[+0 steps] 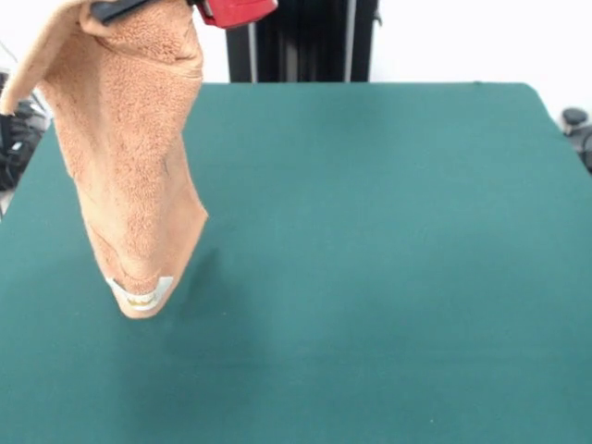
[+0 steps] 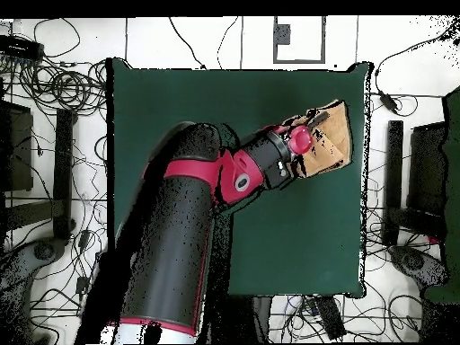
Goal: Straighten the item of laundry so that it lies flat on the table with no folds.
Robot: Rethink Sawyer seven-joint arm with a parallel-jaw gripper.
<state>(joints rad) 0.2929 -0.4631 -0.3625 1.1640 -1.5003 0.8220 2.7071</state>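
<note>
The item of laundry point(image 1: 129, 166), an orange-tan terry towel, hangs bunched in a long narrow drape at the left of the front view. Its upper end is held at the picture's top edge by my gripper point(image 1: 113, 10), which is shut on it. The lower tip, with a white care tag point(image 1: 141, 289), reaches down to the green table point(image 1: 370, 240); I cannot tell whether it touches. From above, the towel point(image 2: 330, 137) shows as a small folded shape just beyond the gripper point(image 2: 304, 146), near the right edge of the table point(image 2: 171, 99).
My arm point(image 2: 193, 216) stretches from the table's lower left to its upper right in the overhead view. Cables and dark equipment point(image 2: 54, 90) lie on the floor all round the table. Black gear point(image 1: 575, 125) sits just off the far right corner in the front view.
</note>
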